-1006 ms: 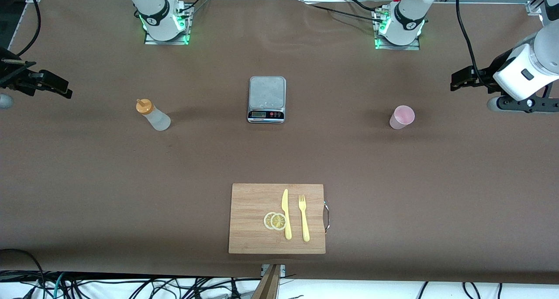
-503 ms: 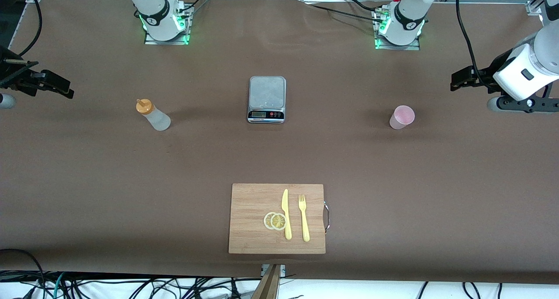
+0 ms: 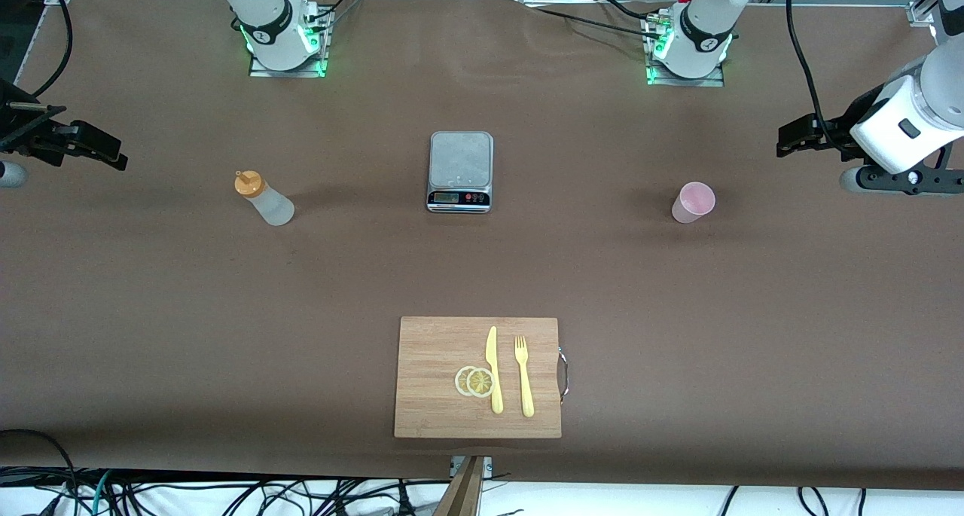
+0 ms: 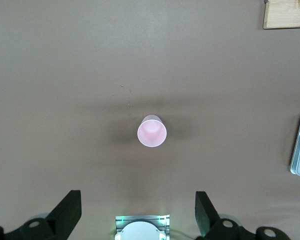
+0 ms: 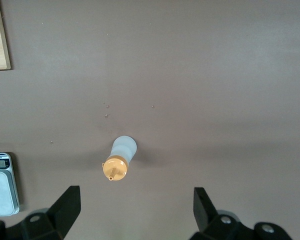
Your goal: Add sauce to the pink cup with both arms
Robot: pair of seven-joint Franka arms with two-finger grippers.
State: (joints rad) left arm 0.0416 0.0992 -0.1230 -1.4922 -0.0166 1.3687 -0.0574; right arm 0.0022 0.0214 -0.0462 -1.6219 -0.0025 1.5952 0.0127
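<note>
**Ana:** Sauce bottle (image 3: 264, 198) first: where does it stand?

**Ben:** Upright on the brown table (image 3: 482, 267), toward the right arm's end, orange cap on top with the thin nozzle up. It is well apart from the scale (image 3: 460, 172), which sits mid-table, a little farther from the front camera than the bottle. In the right wrist view the bottle (image 5: 119, 159) shows between the two finger silhouettes, with a corner of the scale (image 5: 2, 184) at the edge.

**Ana:** And the pink cup?

**Ben:** The pink cup (image 3: 694, 202) stands upright, mouth up, toward the left arm's end, about level with the bottle and well apart from the scale. The left wrist view looks straight down into the cup (image 4: 152, 132).

**Ana:** Grippers?

**Ben:** The right gripper (image 3: 90, 148) hangs over the table's edge at the right arm's end, holding nothing; its fingers (image 5: 65, 204) stand wide apart. The left gripper (image 3: 800, 135) hangs over the table at the left arm's end, apart from the cup, and its fingers (image 4: 67, 210) are spread wide as well, with nothing between them.

**Ana:** Anything else on the table?

**Ben:** A wooden cutting board (image 3: 433, 350) near the front camera, mid-table, carrying two lemon slices (image 3: 474, 381), a yellow knife (image 3: 493, 369) and a yellow fork (image 3: 524, 375) side by side.
</note>
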